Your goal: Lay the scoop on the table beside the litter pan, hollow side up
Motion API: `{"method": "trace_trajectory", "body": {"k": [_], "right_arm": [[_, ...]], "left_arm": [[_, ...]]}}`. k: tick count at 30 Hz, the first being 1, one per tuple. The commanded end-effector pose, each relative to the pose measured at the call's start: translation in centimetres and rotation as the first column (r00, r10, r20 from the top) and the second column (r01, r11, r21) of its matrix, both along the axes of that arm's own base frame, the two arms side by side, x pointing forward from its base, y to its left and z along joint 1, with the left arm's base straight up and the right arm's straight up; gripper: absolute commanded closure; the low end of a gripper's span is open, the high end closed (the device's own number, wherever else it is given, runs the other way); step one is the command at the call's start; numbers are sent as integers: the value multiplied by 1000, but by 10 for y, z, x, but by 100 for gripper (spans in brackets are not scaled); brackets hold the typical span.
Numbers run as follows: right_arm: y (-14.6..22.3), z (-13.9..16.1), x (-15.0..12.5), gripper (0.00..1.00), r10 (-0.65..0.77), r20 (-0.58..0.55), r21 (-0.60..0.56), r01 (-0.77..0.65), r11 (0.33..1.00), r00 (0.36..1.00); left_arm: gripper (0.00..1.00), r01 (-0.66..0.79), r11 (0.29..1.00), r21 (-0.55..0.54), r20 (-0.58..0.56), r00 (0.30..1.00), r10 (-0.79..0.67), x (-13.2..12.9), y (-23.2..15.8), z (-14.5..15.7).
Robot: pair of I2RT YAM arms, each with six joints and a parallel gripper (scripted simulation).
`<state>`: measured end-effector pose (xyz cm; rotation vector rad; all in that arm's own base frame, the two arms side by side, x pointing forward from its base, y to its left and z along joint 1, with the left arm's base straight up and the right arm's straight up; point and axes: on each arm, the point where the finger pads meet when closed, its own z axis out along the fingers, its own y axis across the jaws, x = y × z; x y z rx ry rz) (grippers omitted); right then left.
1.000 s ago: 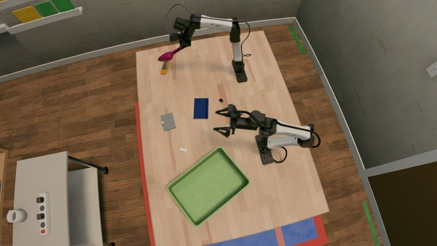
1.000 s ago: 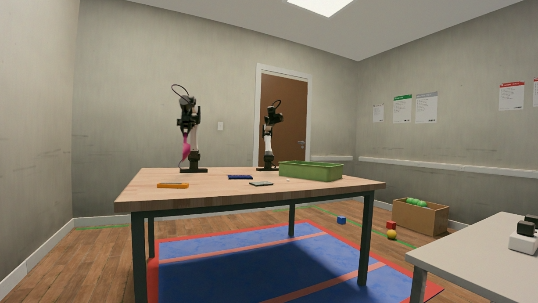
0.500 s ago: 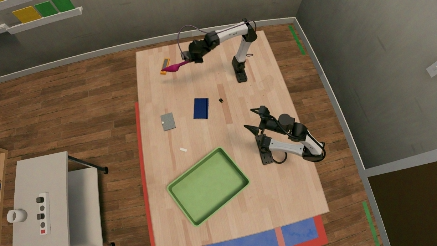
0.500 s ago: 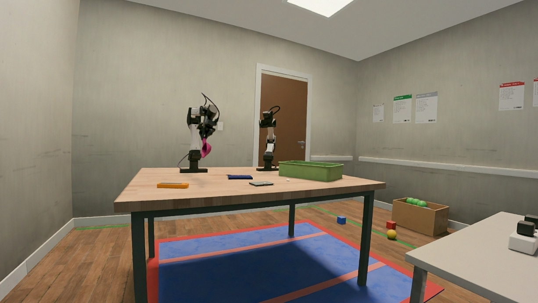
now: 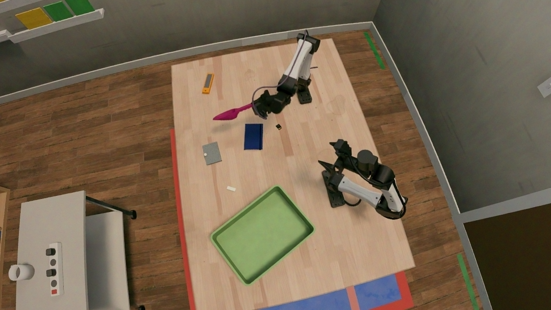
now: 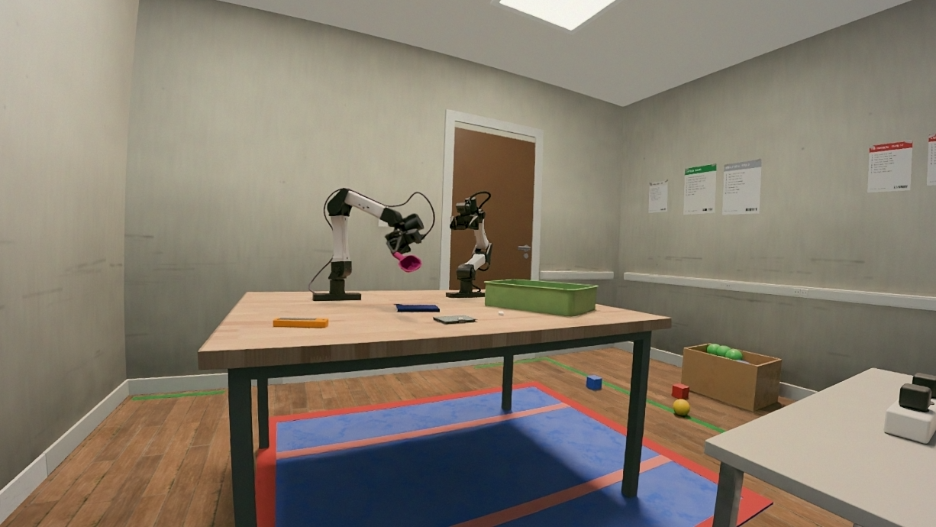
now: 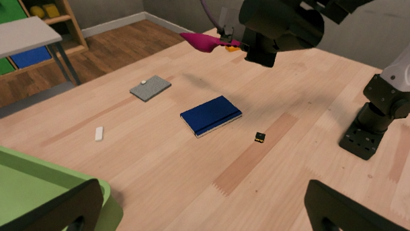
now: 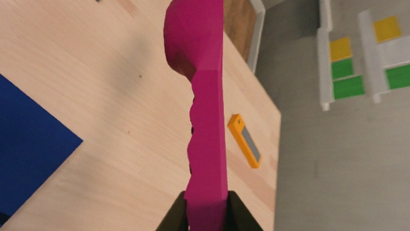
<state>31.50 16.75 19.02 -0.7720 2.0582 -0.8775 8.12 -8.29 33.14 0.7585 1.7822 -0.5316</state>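
From the top, the scoop (image 5: 230, 114) (image 6: 409, 263) (image 7: 203, 42) (image 8: 207, 111) sticks out from the right jaws (image 5: 254, 107) (image 6: 395, 251), its long axis running out past the notebook (image 5: 253, 136) (image 6: 417, 308) (image 7: 211, 115) (image 8: 28, 144) towards the long edge of the bench (image 5: 285, 169) (image 6: 366, 340) (image 7: 161, 188) (image 8: 111, 188) opposite the arm bases. The litter pan (image 5: 263, 235) (image 6: 540, 298) (image 7: 54, 188) lies well apart from it, beyond the notebook and the eraser (image 5: 231, 188) (image 6: 501, 312) (image 7: 99, 133). The left jaws (image 5: 325, 153) stand wide open with nothing between them, much nearer the pan than the right ones are. So the coming move is a long sideways carry, and the left arm may crowd the near side of the pan.

The exterior view has the scoop in the air above the bench, bowl end lower than the handle. Its hollow seems to face outward, towards the viewer, though at this size I can't be sure; levelling it probably comes before release.

In the left wrist view the pan's corner is close by, while the scoop hangs far off over the bench, beyond the notebook.

The right wrist view shows the right jaws closed on the handle's end, with the handle stretching straight away from them and the bowl at the far end. That reach should be allowed for, or the bowl could knock the pan.

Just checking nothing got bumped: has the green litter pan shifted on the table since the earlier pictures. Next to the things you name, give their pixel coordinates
No. The litter pan (image 5: 249, 283) (image 6: 540, 298) sits the same way beside the small white block (image 5: 230, 188) (image 6: 501, 312) (image 7: 99, 133).
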Motion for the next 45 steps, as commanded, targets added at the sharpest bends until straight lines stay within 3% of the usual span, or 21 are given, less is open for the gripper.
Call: {"method": "trace_trajectory", "body": {"k": [1,6,12,45], "right_arm": [[16,18,9,89,-24,197,-124,49,991,980],[90,6,-7,89,136,244,-309,-56,949,960],[135,-19,-23,89,253,227,-444,-131,886,941],[180,-48,-33,89,348,179,-558,-196,807,920]], "left_arm": [[0,-20,1000,-3,-17,1000,20,-3,8,-3],[0,-20,1000,-3,-17,1000,20,-3,8,-2],[0,-20,1000,-3,-17,1000,20,-3,8,-2],[0,-14,1000,4,-18,1000,14,-1,4,-3]]}}
